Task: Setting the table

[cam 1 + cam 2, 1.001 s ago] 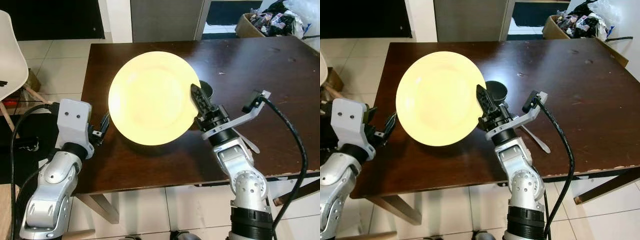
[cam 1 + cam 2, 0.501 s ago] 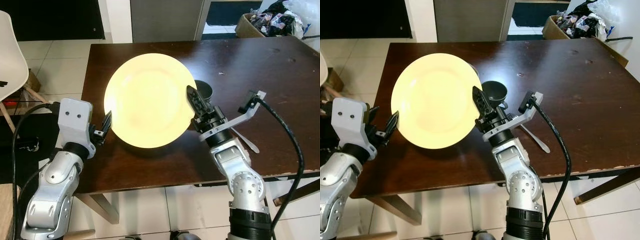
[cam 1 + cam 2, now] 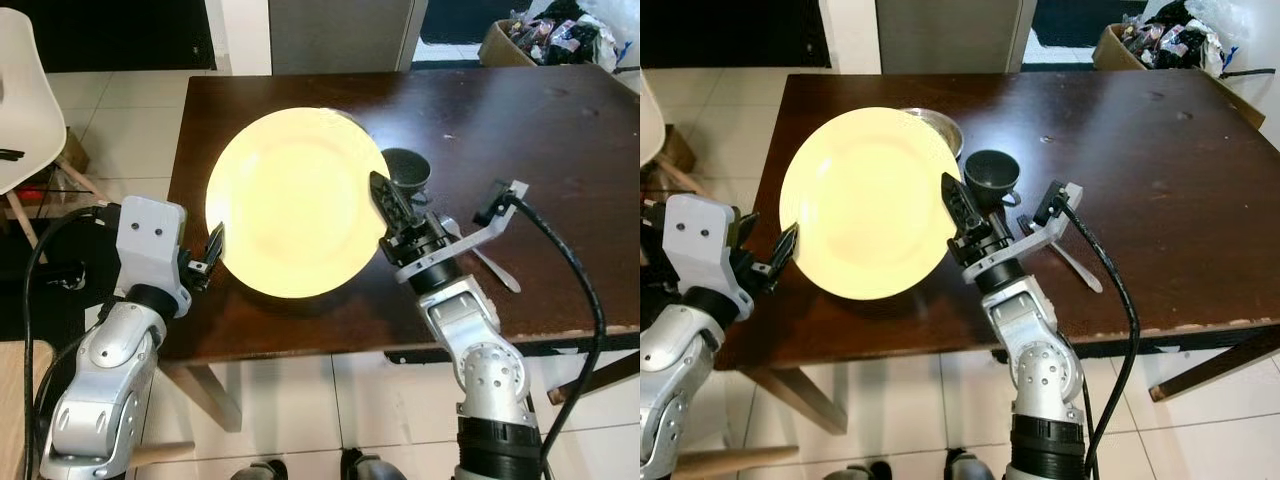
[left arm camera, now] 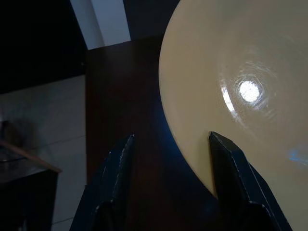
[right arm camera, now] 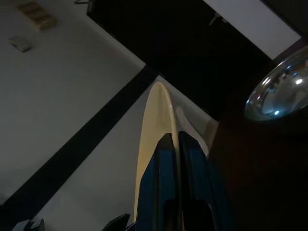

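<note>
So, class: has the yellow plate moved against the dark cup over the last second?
Yes. The yellow plate, held in the right gripper, has shifted to the robot's left, uncovering the dark cup.

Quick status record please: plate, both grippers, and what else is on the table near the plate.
plate: yellow plate, lifted and tilted above the dark table
right gripper: shut on the plate's right rim
left gripper: open, at the plate's left rim
cup: dark cup beside the right gripper
bowl: metal bowl behind the plate
cutlery: silver utensil right of the right arm
</note>
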Motion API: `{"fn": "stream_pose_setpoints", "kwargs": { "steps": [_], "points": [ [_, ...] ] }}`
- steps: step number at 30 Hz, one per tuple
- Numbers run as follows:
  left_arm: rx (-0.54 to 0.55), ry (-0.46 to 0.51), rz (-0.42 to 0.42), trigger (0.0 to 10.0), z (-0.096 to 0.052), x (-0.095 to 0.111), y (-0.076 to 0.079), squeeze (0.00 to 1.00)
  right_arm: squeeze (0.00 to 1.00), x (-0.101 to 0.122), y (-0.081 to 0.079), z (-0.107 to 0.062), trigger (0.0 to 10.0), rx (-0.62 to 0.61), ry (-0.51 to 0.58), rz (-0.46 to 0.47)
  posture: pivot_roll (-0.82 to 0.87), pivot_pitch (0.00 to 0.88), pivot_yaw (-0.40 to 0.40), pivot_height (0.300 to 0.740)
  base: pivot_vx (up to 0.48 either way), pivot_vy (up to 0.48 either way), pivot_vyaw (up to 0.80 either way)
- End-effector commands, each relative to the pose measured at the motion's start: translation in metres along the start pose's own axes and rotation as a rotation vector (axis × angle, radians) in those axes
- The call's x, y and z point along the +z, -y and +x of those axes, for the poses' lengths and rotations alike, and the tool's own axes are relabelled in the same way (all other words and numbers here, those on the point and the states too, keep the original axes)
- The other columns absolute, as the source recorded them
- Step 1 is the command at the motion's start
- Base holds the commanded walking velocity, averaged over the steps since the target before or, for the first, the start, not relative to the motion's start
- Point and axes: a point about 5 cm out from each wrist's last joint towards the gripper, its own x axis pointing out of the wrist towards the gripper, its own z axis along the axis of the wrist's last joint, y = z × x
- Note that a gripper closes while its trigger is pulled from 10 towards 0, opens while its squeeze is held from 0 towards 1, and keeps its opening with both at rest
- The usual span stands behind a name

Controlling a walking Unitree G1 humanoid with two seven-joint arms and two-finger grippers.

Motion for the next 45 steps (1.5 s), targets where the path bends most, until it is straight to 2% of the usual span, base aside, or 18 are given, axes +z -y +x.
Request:
{"fn": "stream_pose_setpoints", "kwargs": {
  "steps": [1,25,35,45],
  "points": [
    [-0.008,-0.013,0.005,10.0,-0.0030,-0.0013,0.0014,0.00,0.00,-0.0017,-0.0017,-0.0020,10.0,0.015,-0.001,-0.002,-0.02,0.072,0.039,0.740,-0.386,0.000,0.00],
    [-0.011,-0.008,0.008,10.0,-0.0025,-0.0004,0.0014,0.00,0.00,-0.0031,-0.0012,-0.0023,10.0,0.026,-0.008,0.007,-0.02,0.059,0.038,0.740,-0.383,0.000,0.00],
    [-0.007,0.016,0.013,10.0,0.0016,0.0052,-0.0001,0.00,0.00,0.0052,-0.0017,0.0001,10.0,0.039,0.025,0.012,-0.02,0.058,0.042,0.740,-0.356,0.000,0.00],
    [-0.047,0.011,0.026,10.0,0.0035,0.0064,0.0043,0.00,0.00,0.0046,-0.0006,-0.0006,10.0,0.035,0.024,0.020,-0.02,0.059,0.041,0.740,-0.024,0.000,0.00]
  ]
}}
